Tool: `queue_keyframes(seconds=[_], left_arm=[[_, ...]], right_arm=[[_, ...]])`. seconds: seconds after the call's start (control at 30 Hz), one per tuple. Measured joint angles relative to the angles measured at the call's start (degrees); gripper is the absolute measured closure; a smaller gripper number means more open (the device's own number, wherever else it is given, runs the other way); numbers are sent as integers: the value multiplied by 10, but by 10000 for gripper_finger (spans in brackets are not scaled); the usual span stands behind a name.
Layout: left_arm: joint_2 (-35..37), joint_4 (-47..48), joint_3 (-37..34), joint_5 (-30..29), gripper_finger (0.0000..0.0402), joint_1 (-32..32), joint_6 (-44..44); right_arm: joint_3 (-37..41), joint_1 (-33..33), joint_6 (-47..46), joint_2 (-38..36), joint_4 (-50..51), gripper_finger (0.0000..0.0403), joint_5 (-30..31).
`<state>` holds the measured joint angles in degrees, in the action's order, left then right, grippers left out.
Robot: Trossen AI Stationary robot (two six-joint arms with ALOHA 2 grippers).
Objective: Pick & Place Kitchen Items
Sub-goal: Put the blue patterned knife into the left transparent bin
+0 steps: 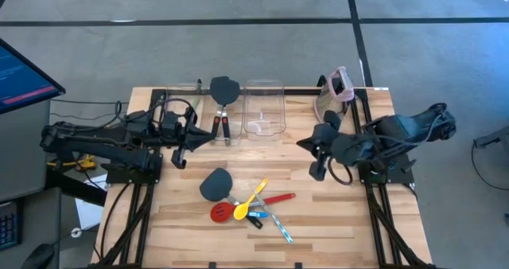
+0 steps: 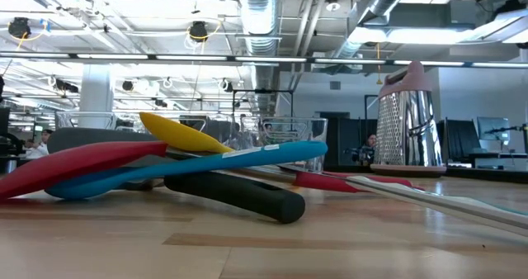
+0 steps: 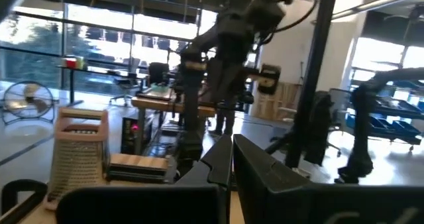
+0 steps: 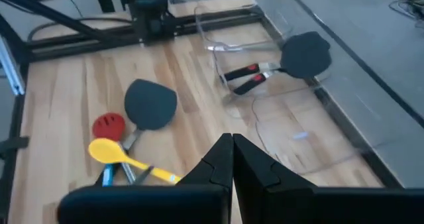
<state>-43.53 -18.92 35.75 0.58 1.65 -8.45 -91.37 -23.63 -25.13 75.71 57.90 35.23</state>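
Lying in a loose heap near the front middle of the table [image 1: 334,221], a dark grey spatula [image 1: 215,184], a red slotted spoon [image 1: 222,212], a yellow spoon [image 1: 253,197] and a blue spoon [image 1: 258,215] cross one another, while two more spatulas [image 1: 223,90] rest in the clear bin [image 1: 199,90] at the back. The left end effector [image 1: 180,156] hovers left of the heap with fingers pressed together, empty. The right end effector [image 1: 316,170] hangs to the heap's right, likewise closed on nothing.
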Motion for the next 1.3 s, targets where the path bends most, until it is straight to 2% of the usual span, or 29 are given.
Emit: queue_keyframes(seconds=[0.07, 0.17, 0.3, 0.4, 0.53, 0.67, 0.87, 1.0, 1.2, 1.3], left_arm=[[0, 1, 0, 1, 399, 0, 0], [0, 0, 0, 1, 399, 0, 0], [0, 0, 0, 1, 399, 0, 0], [0, 1, 0, -1, 399, -1, 1], [0, 1, 0, -4, 399, -2, 2], [0, 1, 0, -4, 399, -2, 2], [0, 4, 0, -6, 399, -2, 2], [0, 5, 0, -6, 399, -2, 2], [0, 5, 0, -6, 399, -2, 1], [0, 5, 0, -6, 399, -2, 0]], right_arm=[[67, 10, 0, -32, -66, 402, -24], [170, 24, -17, -88, -175, 402, -92], [306, 38, -87, -134, -312, 403, -182], [384, 39, -176, -152, -389, 403, -208], [443, 30, -292, -130, -400, 403, -210], [461, 22, -342, -80, -403, 403, -260], [461, 29, -351, 14, -457, 403, -265], [458, 47, -368, 69, -496, 403, -309], [407, 39, -388, 143, -470, 403, -310], [353, 27, -404, 176, -401, 403, -309]])
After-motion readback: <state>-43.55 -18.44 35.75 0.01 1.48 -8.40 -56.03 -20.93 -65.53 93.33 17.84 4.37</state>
